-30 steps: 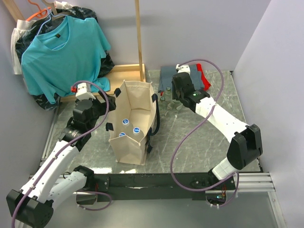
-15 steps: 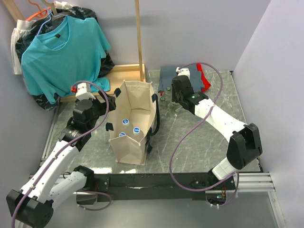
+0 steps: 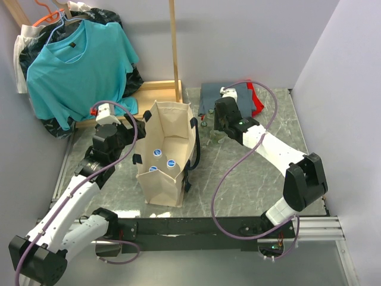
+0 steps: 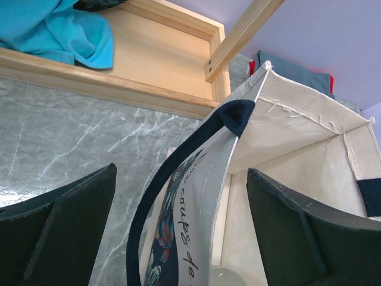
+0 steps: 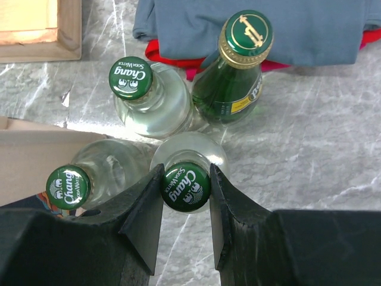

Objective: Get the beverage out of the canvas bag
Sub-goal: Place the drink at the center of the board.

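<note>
Nearest, on the grey marble-patterned table (image 3: 250,173), the tall beige canvas bag (image 3: 161,187) stands upright and open-mouthed between the two arms. Three bottles with blue-and-white caps (image 3: 171,162) stand inside it, toward its near half. At the bag's left wall the left gripper (image 4: 181,179) is spread wide, one finger outside and one over the interior. The wall and its black strap handle (image 4: 149,202) run between the fingers with clear gaps on both sides, and the gripper holds nothing. Right of the bag and a little farther back, the right gripper (image 5: 186,170) has its fingers pressed against both sides of the green cap of a clear glass beverage bottle (image 5: 189,152), which is outside the bag. Just beside it are two more clear green-capped bottles (image 5: 131,78) and a dark green glass bottle (image 5: 235,89), clustered together. Behind them lies a folded grey-blue cloth (image 5: 297,30) over a red cloth (image 5: 169,55). Farthest back on the left, a teal T-shirt (image 3: 71,59) hangs beside a light wooden frame (image 3: 158,86).
</note>
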Motion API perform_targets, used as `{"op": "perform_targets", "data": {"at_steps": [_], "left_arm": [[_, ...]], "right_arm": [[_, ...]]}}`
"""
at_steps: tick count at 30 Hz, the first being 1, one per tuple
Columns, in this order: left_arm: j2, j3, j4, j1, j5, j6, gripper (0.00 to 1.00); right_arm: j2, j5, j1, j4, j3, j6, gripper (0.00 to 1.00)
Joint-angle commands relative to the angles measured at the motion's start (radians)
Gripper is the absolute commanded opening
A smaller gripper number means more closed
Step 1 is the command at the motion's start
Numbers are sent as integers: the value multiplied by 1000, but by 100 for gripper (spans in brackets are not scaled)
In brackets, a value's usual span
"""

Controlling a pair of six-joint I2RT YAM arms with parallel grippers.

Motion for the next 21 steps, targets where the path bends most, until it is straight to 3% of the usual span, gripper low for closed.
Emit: {"op": "perform_targets", "data": {"at_steps": [1,21], "left_arm": [[2,2,32,-3,-2,13,96],[11,-1,46,-3,-2,24,96]], "right_arm": [[-15,26,-4,162,21,25,0],[19,20,4,169,-2,8,0]]}}
